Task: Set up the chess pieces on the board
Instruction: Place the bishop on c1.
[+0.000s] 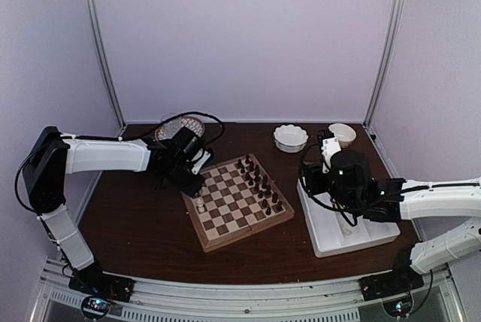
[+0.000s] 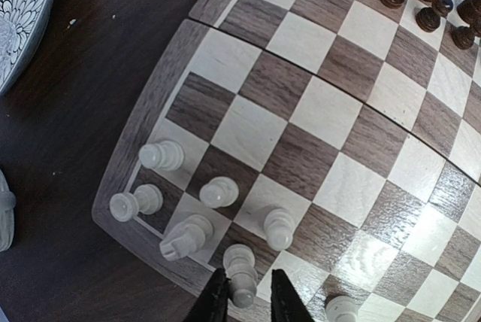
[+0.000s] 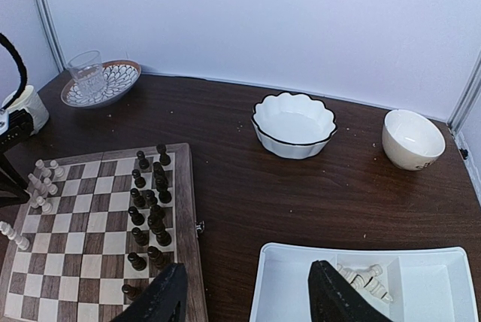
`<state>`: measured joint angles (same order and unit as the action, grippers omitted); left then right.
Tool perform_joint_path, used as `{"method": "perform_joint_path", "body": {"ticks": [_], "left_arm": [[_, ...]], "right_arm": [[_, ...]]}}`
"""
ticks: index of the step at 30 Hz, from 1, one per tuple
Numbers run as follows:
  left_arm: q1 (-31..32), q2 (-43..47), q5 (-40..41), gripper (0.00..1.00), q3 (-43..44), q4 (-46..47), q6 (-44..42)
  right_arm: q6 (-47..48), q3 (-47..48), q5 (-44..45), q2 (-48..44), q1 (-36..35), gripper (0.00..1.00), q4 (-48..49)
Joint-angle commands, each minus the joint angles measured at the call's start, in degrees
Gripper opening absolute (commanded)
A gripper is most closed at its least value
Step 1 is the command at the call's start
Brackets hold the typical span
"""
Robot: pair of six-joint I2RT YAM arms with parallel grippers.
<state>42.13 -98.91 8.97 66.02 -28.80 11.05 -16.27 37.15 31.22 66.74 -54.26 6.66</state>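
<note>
1. Robotics lab test booth: blank pale wall panels (image 1: 240, 36) enclose a dark wooden table (image 1: 135, 224) on three sides.
2. Metal corner posts (image 1: 101, 44) frame the cell.
3. Left arm (image 1: 105, 155) and right arm (image 1: 436, 198) stand on a slotted rail (image 1: 240, 299).

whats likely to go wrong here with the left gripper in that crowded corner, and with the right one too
The left gripper straddles a white piece in a crowded corner, so a crooked retreat might tip it or its neighbour. It stands near the board's rim, and a knock may send it off. The open right gripper hangs over heaped pieces in the tray and might grab two.
</note>
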Motion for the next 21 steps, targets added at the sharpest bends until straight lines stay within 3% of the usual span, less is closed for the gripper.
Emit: {"method": "perform_joint_path", "body": {"ticks": [1, 21], "left_arm": [[-0.5, -1.3, -0.4, 0.22, 1.4, -0.3, 0.3], [-0.5, 1.1, -0.2, 0.28, 0.6, -0.5, 0.6]], "right_arm": [[0.4, 0.5, -0.2, -1.2, 0.2, 0.57, -0.5], [0.4, 0.4, -0.2, -1.1, 0.2, 0.57, -0.3]]}}
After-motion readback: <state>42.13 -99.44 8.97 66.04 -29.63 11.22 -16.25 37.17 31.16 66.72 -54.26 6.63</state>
